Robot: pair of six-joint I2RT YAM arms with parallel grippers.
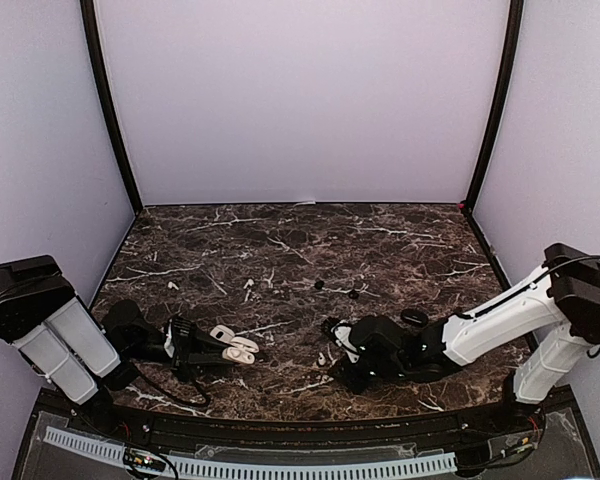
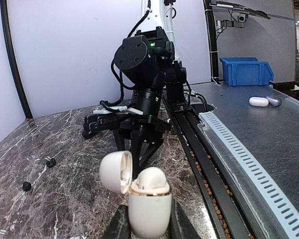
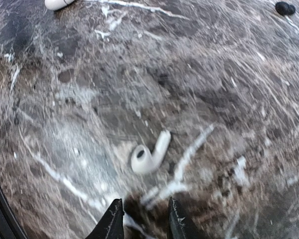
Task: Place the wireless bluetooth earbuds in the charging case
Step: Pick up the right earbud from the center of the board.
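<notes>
Left gripper (image 2: 149, 226) is clamping tight on the lower body of the white charging case (image 2: 149, 201); the case lid (image 2: 117, 172) is hanging open to one side. Mid-table on the marble table (image 1: 280, 230), loose white earbuds (image 1: 248, 284) and two black earbuds (image 1: 319, 284) are lying apart. Right gripper (image 3: 143, 219) is hovering low, jaws partly open and gripping nothing. One stemmed white earbud (image 3: 149, 155) is lying on the marble just ahead of its fingertips.
</notes>
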